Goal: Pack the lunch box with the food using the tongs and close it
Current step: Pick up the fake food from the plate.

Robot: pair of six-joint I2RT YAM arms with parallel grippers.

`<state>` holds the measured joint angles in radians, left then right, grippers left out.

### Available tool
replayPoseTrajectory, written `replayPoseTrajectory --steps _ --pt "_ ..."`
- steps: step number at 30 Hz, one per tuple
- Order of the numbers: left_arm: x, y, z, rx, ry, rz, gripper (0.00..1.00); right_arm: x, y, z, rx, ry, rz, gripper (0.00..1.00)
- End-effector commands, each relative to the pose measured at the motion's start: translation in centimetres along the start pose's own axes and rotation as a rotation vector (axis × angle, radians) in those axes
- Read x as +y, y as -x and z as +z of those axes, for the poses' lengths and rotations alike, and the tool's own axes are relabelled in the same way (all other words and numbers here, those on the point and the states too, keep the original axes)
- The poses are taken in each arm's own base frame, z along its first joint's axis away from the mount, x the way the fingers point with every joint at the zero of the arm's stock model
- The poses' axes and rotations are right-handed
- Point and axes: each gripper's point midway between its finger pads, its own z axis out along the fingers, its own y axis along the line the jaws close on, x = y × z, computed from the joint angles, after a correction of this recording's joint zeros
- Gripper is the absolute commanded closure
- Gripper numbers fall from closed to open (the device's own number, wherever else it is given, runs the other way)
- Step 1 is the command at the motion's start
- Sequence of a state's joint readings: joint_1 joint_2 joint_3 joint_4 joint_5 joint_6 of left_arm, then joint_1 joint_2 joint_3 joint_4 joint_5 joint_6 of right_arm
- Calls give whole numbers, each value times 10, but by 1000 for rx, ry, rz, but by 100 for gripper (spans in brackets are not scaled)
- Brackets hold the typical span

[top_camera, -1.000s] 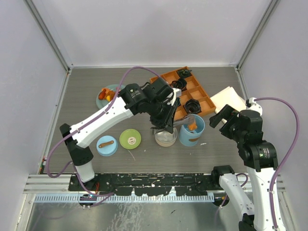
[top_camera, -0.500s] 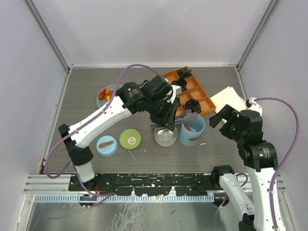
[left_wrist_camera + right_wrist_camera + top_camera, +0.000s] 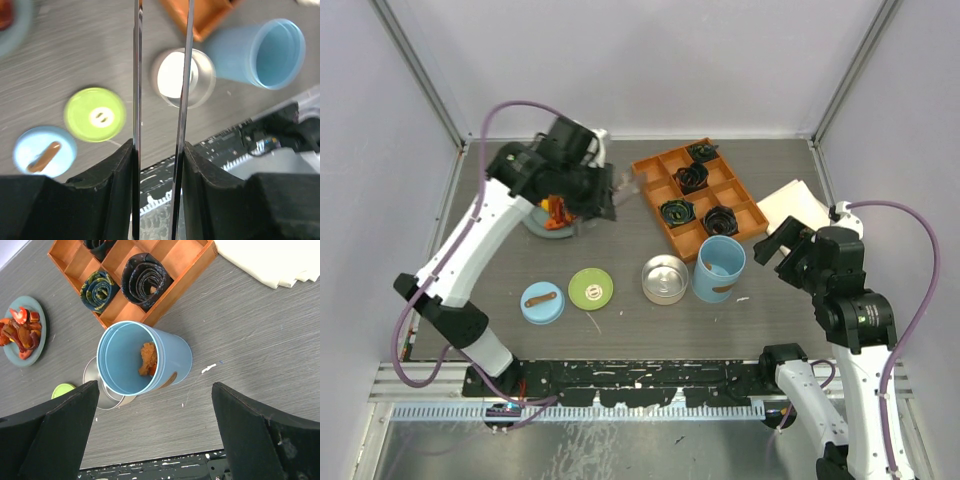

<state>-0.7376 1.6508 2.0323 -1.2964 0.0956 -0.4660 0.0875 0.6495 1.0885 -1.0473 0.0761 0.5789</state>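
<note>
- Left gripper (image 3: 592, 190) is swinging back from the light-blue cylinder (image 3: 720, 268) to the food (image 3: 555, 212) on the plate (image 3: 42, 340)
- It is clamping the tongs (image 3: 137, 75), jaws part-closed
- Right gripper (image 3: 788, 243) is hovering wide open, holding nothing

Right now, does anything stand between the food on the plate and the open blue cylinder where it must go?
Nothing visible blocks it. The near corner of the orange tray and the open steel tin lie close beside the straight line from the food to the blue cylinder, but both are low. Its mouth is uncovered.
</note>
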Motion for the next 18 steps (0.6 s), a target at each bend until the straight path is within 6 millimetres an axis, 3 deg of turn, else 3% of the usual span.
replayPoseTrajectory --steps 1,12,18 --pt "74 13 -32 -89 120 -74 60 11 15 -2 -47 36 12 0" --pt "225 21 -22 -78 285 -313 59 15 18 1 -36 40 -8 0" --pt "290 25 -16 -38 459 -352 58 15 19 3 -32 37 -15 0"
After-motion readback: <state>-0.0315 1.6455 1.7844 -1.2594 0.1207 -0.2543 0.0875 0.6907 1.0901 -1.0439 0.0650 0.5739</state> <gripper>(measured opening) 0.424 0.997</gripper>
